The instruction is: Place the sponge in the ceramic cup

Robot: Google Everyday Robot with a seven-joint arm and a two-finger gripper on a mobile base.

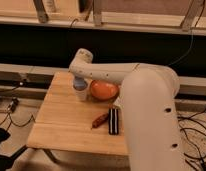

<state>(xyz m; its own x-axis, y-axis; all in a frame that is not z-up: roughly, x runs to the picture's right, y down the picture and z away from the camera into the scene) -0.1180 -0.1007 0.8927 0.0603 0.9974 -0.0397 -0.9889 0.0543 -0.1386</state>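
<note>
The whitish-grey ceramic cup [81, 93] stands upright on the back left part of the wooden table [61, 125]. My gripper [79, 80] hangs tilted over the cup's mouth, at the end of the white arm [146, 110] that reaches in from the lower right. A light-blue patch, the sponge [78, 83], shows at the cup's rim directly under the gripper. Whether the sponge is held or lies in the cup is hidden by the wrist.
A wide orange bowl [104, 90] sits just right of the cup. A reddish sausage-shaped item [100, 120] and a black-and-white striped bar [114, 121] lie nearer the front. Cables trail on the floor at left and right.
</note>
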